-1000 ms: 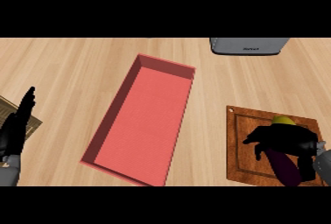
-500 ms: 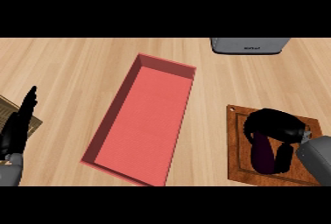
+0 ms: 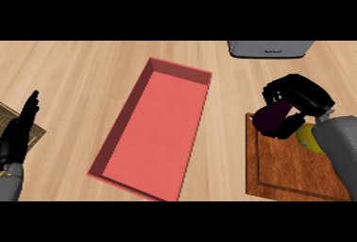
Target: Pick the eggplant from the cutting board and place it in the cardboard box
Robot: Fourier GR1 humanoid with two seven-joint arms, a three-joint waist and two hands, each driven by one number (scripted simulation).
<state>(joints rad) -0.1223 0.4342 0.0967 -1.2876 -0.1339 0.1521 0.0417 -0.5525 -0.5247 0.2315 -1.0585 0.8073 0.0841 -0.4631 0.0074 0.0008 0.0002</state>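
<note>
Counter: pale wooden counter (image 3: 83, 61), red cardboard box (image 3: 159, 127) set centrally.
Right hand (image 3: 296, 97): closed round dark purple eggplant (image 3: 273, 118), raised for carrying.
Left hand (image 3: 20, 130): fingers straight, resting.

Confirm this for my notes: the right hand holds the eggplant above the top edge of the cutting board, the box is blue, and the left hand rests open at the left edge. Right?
Not quite. The box is red, not blue, as the head view shows. The rest stands: the right hand is curled round the eggplant above the top edge of the cutting board, and the left hand rests open at the left edge.
</note>
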